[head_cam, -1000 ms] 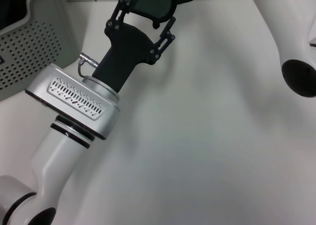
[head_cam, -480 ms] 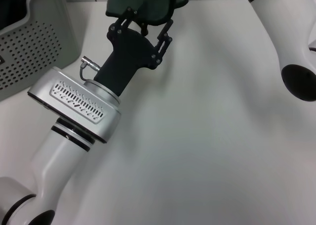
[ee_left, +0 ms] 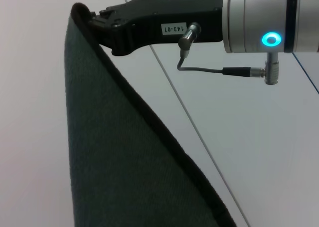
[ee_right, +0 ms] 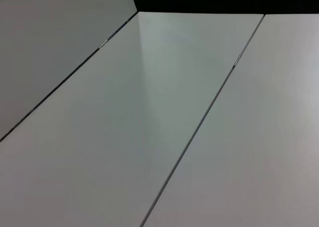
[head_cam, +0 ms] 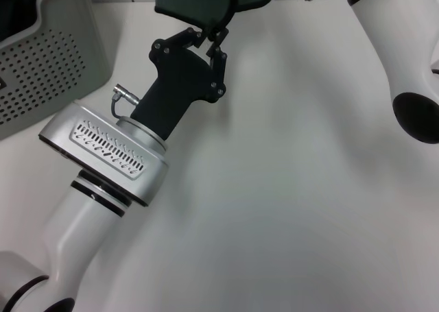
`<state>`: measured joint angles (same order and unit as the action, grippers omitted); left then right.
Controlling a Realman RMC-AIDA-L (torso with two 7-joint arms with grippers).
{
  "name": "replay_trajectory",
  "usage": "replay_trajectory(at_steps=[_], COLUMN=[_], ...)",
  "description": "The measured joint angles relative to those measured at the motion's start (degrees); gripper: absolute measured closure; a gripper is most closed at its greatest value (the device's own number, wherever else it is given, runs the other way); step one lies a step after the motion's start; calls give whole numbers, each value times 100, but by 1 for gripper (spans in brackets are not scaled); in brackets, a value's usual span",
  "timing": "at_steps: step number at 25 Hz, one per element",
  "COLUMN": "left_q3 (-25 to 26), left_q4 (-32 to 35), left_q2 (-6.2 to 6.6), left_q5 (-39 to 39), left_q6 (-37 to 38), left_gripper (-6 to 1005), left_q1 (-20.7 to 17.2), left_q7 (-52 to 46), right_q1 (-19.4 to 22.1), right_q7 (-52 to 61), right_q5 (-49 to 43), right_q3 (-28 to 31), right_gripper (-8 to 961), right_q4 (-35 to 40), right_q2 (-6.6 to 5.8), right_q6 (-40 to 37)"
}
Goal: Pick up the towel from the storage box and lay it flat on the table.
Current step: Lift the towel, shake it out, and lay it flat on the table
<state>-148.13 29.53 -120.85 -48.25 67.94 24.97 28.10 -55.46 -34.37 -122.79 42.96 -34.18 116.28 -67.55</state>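
The towel hangs dark green side out at the top of the head view, above the table. My left gripper reaches up from below, and its fingers are closing on the towel's lower edge. In the left wrist view the towel hangs as a dark green sheet with black edging. There my right gripper pinches its upper corner. In the head view the right gripper itself is out of frame; only its white arm shows. The storage box stands at the far left.
The left arm's silver wrist housing lies low over the table beside the storage box. The right wrist view shows only white panels with thin seams.
My left gripper's fingers have gone from wide open to partly open, closing on the towel's lower edge. The towel has shifted slightly at the top of the view.
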Motion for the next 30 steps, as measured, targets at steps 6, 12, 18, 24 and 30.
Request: replay_trajectory(at_steps=[6,12,18,24,30], left_q3=[-53,-35,-21,64,90], left_q4=[0,1,-22,-746,-2014], left_q2=[0,0,27,98,161], left_q5=[5,-20,-10,13,157], left_q6=[13,78,387,1682,3162], left_gripper=[915,970,989,995,995], left_q1=[-1,-22,-142,-245,-227], left_q7=[3,-16,-311,-2241,-4353], right_q1=[64,261,398,940,1803], right_q7=[0,0,5,8,62], right_q5=[-22,-215,-233,-507,-1512], right_q3=[-27,17,-11,11,116], right_gripper=[939,939,939,939,938], right_q4=[-4,-133,-153,-500,-1286], right_q2=[0,0,0,-34,-75], right_q6=[-21,-58,-10,254,1103])
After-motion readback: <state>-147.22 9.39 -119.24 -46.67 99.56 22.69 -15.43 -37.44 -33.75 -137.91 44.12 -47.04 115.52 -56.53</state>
